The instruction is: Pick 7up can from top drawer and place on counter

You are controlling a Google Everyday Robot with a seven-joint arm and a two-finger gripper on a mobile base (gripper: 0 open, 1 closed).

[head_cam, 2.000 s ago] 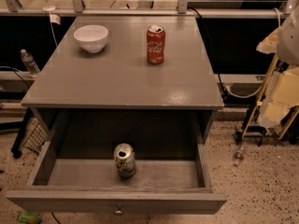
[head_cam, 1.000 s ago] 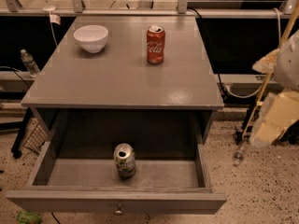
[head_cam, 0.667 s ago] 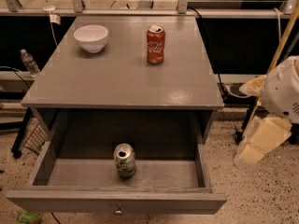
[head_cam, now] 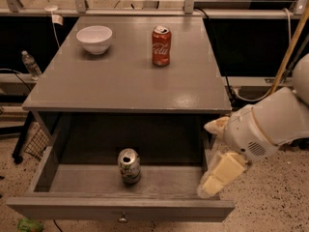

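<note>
7up can [head_cam: 129,166] is standing upright on the floor of the top drawer [head_cam: 120,208], about midway between the drawer's side walls and nearer its front panel than its back. Long axis is running vertical, shiny top facing up. Nothing is touching it, and no other thing is sitting in the drawer.

Drawer is hanging pulled out below the counter [head_cam: 130,88], small knob [head_cam: 122,219] showing on the front panel.

Gripper [head_cam: 217,175] is hovering at the drawer's right wall, close to the front right corner and about level with the rim. The arm [head_cam: 270,124] is reaching in from beyond the drawer's right side. Open or closed: it is fully open. It is carrying nothing that I can see.

Key relation: the can is lying sideways from the gripper, toward the drawer's middle, well apart from it and roughly in line with it front to back. Judgement: the reach is only beginning. The coming move is calling for travel inward over the drawer's right wall, then a grasp around the can's upright body. A brush on the way in would be risking a toppled can.

Behind the drawer, a red can [head_cam: 161,45] and a white bowl [head_cam: 94,38] are standing toward the far end of the counter. The stretch just above the drawer is showing bare grey, which is looking suitable for the set-down.
</note>
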